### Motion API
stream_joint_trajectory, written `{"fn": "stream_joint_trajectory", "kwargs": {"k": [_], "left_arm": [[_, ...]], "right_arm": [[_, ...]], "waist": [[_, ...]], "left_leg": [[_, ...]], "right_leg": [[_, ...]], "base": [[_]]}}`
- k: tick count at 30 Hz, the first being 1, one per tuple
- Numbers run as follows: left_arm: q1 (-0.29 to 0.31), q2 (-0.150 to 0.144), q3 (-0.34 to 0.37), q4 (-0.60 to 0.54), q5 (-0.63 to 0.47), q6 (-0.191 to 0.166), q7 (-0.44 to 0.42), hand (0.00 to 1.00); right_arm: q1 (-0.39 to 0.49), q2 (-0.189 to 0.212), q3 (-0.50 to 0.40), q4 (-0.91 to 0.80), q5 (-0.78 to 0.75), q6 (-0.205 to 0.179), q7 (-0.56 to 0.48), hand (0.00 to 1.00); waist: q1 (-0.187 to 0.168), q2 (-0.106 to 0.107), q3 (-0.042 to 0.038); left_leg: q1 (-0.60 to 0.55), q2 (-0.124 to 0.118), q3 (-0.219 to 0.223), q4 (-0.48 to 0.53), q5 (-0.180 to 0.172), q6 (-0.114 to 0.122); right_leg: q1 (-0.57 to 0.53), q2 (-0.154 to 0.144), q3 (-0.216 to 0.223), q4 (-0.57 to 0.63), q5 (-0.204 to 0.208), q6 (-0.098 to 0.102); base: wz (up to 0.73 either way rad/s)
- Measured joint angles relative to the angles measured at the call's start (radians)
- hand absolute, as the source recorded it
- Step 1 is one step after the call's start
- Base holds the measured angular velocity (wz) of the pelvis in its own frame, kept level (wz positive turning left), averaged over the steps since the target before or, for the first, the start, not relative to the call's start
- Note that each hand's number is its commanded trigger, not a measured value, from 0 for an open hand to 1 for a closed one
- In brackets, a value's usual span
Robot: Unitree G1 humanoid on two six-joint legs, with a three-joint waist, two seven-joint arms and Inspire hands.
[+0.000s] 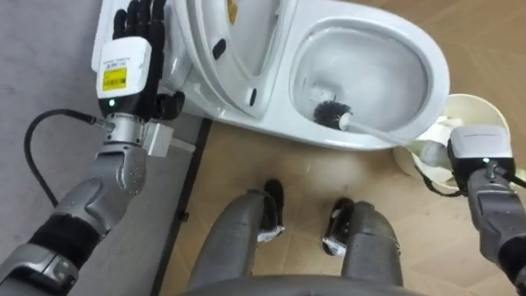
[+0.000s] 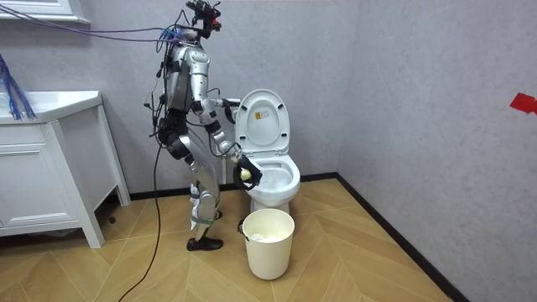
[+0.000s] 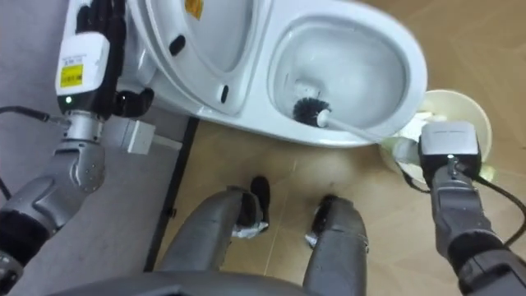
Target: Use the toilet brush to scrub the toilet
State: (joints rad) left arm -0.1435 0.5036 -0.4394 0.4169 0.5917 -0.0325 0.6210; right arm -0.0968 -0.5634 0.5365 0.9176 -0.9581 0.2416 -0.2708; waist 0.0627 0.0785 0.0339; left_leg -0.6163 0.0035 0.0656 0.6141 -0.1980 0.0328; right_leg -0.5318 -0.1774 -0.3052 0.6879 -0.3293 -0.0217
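The toilet brush (image 1: 339,117) lies slanted in the toilet bowl (image 1: 439,72), its black bristles deep inside. Its white handle runs lower right into the right hand (image 1: 477,146), whose fingers close round it. The left hand (image 1: 131,37) rests straight-fingered beside the raised lid (image 1: 246,45), whose sticker (image 1: 232,10) is unreadable.

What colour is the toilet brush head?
Black. The brush head shows best in the left eye view.
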Motion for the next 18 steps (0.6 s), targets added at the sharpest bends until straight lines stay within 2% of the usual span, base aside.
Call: {"fn": "stream_joint_trajectory", "kwargs": {"k": [3,5,6,8,11,13,15,16,18], "left_arm": [[0.01,0.0,0.04,0.036,-0.022,0.004,-0.037,0.0],[0.026,-0.009,0.067,0.044,-0.018,0.003,-0.05,0.0],[0.048,-0.018,0.088,0.053,-0.01,0.001,-0.055,0.0],[0.075,-0.02,0.096,0.069,-0.008,0.001,-0.069,0.0],[0.159,-0.031,0.102,0.075,-0.008,0.002,-0.092,0.0],[0.206,-0.049,0.109,0.075,-0.005,0.015,-0.107,0.0],[0.274,-0.094,0.154,0.074,0.025,0.026,-0.113,0.0],[0.285,-0.104,0.162,0.074,0.034,0.027,-0.114,0.0],[0.335,-0.143,0.226,0.074,0.064,0.033,-0.127,0.0]], "right_arm": [[0.022,0.002,-0.001,0.0,0.0,0.003,0.048,1.0],[0.029,0.002,-0.001,0.003,-0.004,0.007,0.067,1.0],[0.032,0.01,-0.001,0.009,-0.017,0.005,0.077,1.0],[0.041,0.025,0.001,0.015,-0.038,0.005,0.089,1.0],[0.074,0.031,0.003,0.015,-0.073,0.006,0.096,1.0],[0.117,0.049,-0.006,0.019,-0.073,0.014,0.092,1.0],[0.171,0.076,-0.024,0.017,-0.078,0.022,0.091,1.0],[0.186,0.081,-0.034,0.014,-0.079,0.023,0.091,1.0],[0.23,0.103,-0.069,0.005,-0.108,0.024,0.097,1.0]], "waist": [[0.004,-0.018,-0.0043],[0.024,-0.034,-0.0017],[0.031,-0.042,-0.0034],[0.032,-0.051,-0.0067],[0.053,-0.066,-0.0137],[0.056,-0.08,-0.0199],[0.071,-0.093,-0.027],[0.075,-0.096,-0.0273],[0.086,-0.104,-0.0286]], "left_leg": [[0.063,0.007,-0.001,-0.031,-0.004,-0.007],[0.103,0.01,0.012,-0.057,-0.003,-0.009],[0.133,0.01,0.015,-0.079,-0.002,-0.012],[0.173,0.009,0.012,-0.099,0.0,-0.015],[0.232,0.015,0.011,-0.124,-0.003,-0.019],[0.269,0.016,0.012,-0.139,-0.003,-0.02],[0.316,0.018,0.014,-0.156,-0.004,-0.021],[0.329,0.018,0.014,-0.159,-0.004,-0.021],[0.375,0.014,0.014,-0.177,-0.006,-0.024]], "right_leg": [[0.063,0.016,0.003,-0.036,0.0,0.001],[0.096,0.018,0.006,-0.055,0.005,-0.002],[0.123,0.019,0.005,-0.075,0.01,-0.003],[0.166,0.025,0.001,-0.104,0.011,0.0],[0.246,0.043,-0.01,-0.169,0.017,0.005],[0.296,0.055,-0.014,-0.214,0.019,0.011],[0.37,0.074,-0.017,-0.283,0.028,0.018],[0.388,0.075,-0.02,-0.296,0.03,0.019],[0.442,0.076,-0.023,-0.328,0.031,0.02]], "base": [[-0.04],[-0.15],[-0.13],[0.03],[0.06],[0.27],[0.16],[0.07],[0.02]]}}
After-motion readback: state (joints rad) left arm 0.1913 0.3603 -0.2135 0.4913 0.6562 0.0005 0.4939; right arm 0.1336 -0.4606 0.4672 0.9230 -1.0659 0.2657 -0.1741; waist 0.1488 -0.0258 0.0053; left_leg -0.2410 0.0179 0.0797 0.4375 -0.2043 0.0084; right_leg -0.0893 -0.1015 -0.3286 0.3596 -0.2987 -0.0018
